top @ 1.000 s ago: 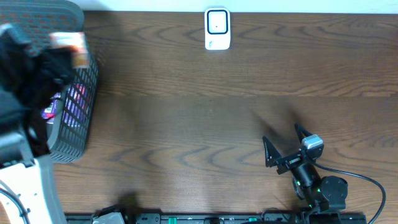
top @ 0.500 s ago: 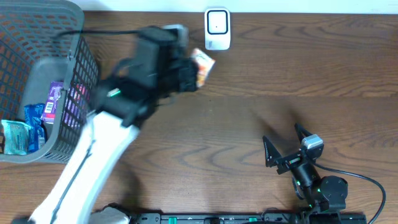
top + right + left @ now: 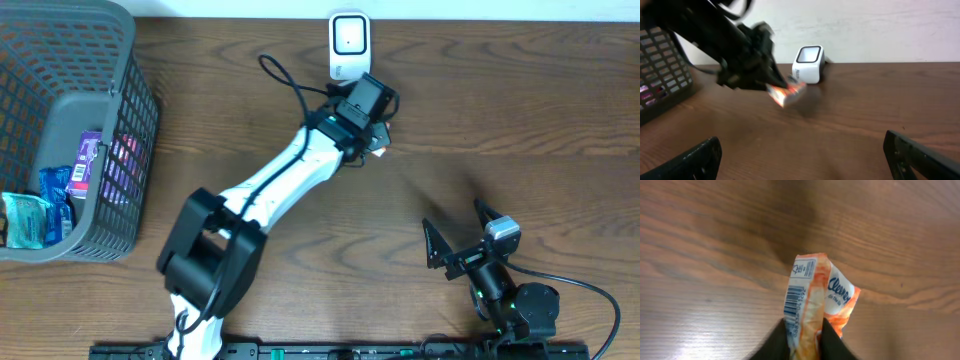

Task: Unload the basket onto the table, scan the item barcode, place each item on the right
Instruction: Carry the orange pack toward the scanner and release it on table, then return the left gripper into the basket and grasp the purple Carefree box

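Note:
An orange and white tissue packet [image 3: 816,292] with a barcode [image 3: 794,301] on its side is pinched at its lower end by my left gripper [image 3: 805,342]. The two dark fingers press on both sides of it, just above the wooden table. From overhead the left gripper [image 3: 374,138] and the packet [image 3: 381,151] sit just in front of the white scanner [image 3: 349,45]. The right wrist view shows the packet [image 3: 786,93] low over the table before the scanner [image 3: 809,64]. My right gripper [image 3: 456,240] rests open at the front right, with nothing between its fingers.
A dark mesh basket [image 3: 140,110] stands at the far left holding several packets. The left arm stretches diagonally across the table's middle. The basket's wall [image 3: 665,75] shows at the left of the right wrist view.
The left arm swung from over the basket to the right with the tissue packet, ending in front of the scanner. The right arm stayed still.

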Controlling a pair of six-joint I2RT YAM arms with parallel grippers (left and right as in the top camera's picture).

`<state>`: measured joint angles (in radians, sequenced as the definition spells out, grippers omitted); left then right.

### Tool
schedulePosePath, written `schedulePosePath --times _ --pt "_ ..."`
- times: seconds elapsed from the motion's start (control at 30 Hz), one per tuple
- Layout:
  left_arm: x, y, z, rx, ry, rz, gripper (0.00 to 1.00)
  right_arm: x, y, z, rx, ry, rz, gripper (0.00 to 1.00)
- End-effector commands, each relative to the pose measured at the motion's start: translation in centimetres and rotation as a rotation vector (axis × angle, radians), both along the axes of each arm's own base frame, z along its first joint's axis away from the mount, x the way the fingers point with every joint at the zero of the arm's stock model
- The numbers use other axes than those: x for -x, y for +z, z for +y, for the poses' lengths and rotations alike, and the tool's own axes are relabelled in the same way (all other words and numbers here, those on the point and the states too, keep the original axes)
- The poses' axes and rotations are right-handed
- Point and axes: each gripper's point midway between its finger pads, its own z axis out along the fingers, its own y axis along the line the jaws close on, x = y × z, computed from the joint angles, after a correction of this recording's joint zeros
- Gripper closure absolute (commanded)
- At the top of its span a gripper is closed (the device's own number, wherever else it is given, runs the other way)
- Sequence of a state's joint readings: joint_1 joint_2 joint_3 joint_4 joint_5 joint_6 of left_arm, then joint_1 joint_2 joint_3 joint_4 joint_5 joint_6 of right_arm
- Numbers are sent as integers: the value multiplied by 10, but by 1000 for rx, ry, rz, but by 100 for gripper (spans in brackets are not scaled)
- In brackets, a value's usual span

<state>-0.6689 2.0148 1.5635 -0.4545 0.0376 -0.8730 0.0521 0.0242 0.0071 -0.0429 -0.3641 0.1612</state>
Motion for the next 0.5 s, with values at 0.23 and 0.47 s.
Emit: schedulePosePath --times 0.23,0.47 --pt "-9 56 -3 38 -144 -145 12 1 -1 2 -12 10 7 1" --pt "-18 181 106 -59 -133 -411 13 1 -1 2 -12 10 7 1"
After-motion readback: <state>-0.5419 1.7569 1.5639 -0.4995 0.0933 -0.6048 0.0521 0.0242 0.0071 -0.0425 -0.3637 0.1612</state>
